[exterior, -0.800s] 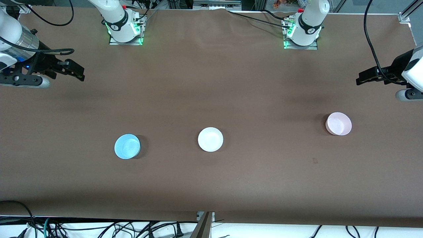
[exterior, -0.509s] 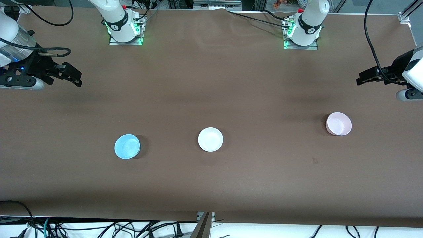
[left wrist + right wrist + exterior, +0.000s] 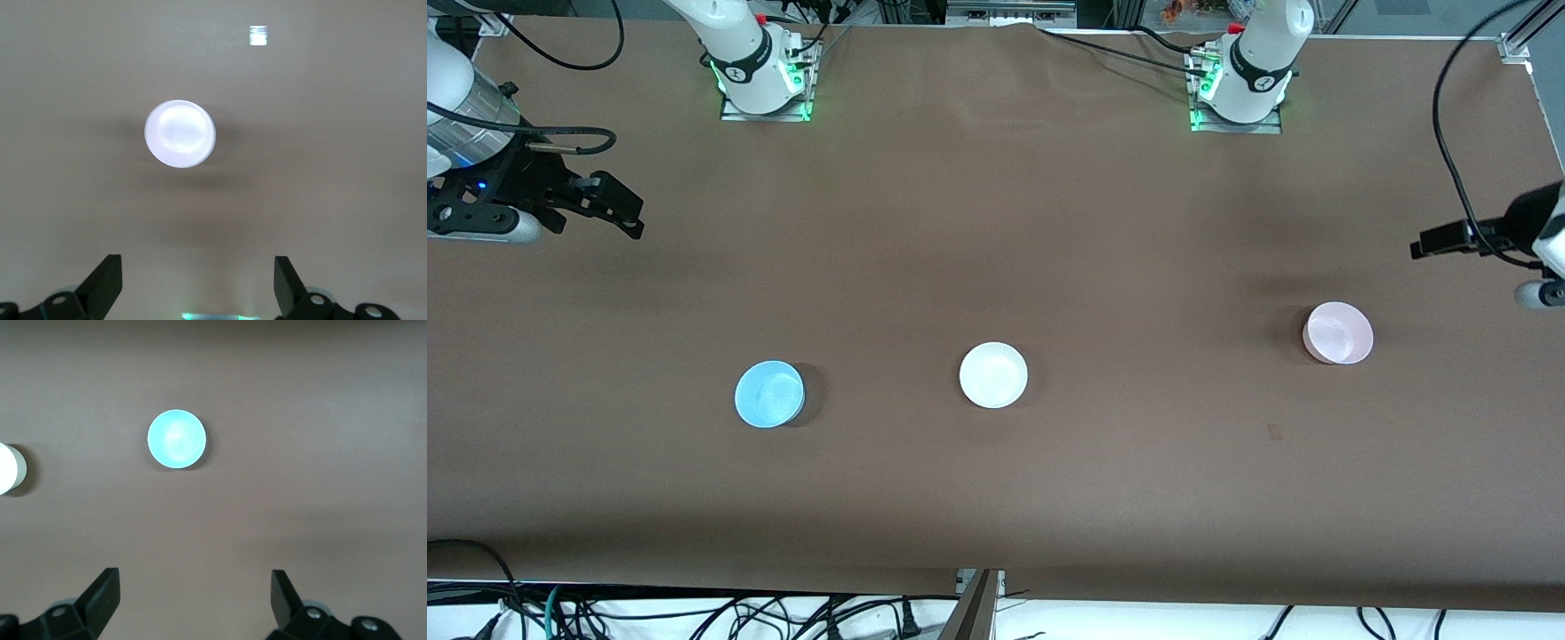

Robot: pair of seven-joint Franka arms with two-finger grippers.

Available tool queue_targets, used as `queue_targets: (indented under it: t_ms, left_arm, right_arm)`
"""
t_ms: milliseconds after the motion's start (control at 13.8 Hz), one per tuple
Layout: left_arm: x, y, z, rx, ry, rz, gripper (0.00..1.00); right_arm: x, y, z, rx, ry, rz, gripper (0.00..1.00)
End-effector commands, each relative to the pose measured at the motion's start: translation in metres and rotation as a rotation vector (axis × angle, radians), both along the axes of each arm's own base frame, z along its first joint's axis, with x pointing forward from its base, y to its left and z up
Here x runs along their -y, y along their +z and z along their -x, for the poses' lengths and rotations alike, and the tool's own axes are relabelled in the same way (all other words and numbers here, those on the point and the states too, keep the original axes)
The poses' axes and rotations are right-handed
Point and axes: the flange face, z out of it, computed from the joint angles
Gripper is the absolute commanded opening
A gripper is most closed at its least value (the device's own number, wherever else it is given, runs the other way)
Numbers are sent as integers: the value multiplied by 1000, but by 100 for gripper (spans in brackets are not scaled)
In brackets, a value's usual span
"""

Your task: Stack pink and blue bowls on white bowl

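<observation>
Three small bowls stand apart in a row on the brown table. The light blue bowl (image 3: 769,394) is toward the right arm's end, the white bowl (image 3: 993,374) in the middle, the pale pink bowl (image 3: 1337,332) toward the left arm's end. My right gripper (image 3: 634,218) hangs open and empty over bare table at its end; its wrist view shows the blue bowl (image 3: 176,439) ahead of the right gripper (image 3: 195,597) and the white bowl (image 3: 8,468) at the frame's edge. My left gripper (image 3: 1421,247) is open and empty over the table near the pink bowl (image 3: 180,133), which lies ahead of the left gripper (image 3: 198,280).
The two arm bases (image 3: 760,76) (image 3: 1240,84) stand at the table edge farthest from the front camera. Cables (image 3: 694,618) hang below the nearest edge. A small dark mark (image 3: 1274,433) lies on the brown cover (image 3: 996,222) near the pink bowl.
The left gripper has drawn back toward its end of the table and lower in the front view. The right gripper shifted slightly the same way. The bowls have not moved.
</observation>
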Motion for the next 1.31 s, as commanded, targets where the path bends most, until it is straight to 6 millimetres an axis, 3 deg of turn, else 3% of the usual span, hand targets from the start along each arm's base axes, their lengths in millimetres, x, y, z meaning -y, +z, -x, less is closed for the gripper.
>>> queue_targets:
  t_ms: [0,291,436,655,873,1236]
  left_arm:
    - [-42,-60,-5,19,-36,8,100]
    - [-93,-157,-21,45,-20,79,100]
    - [-100,-201,-27,75,-20,137,100]
    - [-112,-249,-22,108,4,176,100]
    - [-110,-274,-9,138,15,175,100]
    - [-101,-288,-3,127,35,199,99]
  right_arm:
    - [1,4,0,11,5,18,100]
    - [0,4,0,9,4,18,100]
    - [1,2,1,-3,2,18,100]
    - [5,-1,0,-9,-5,19,100]
    - [5,0,0,-8,-8,18,100]
    - [-2,1,1,-4,-2,18,100]
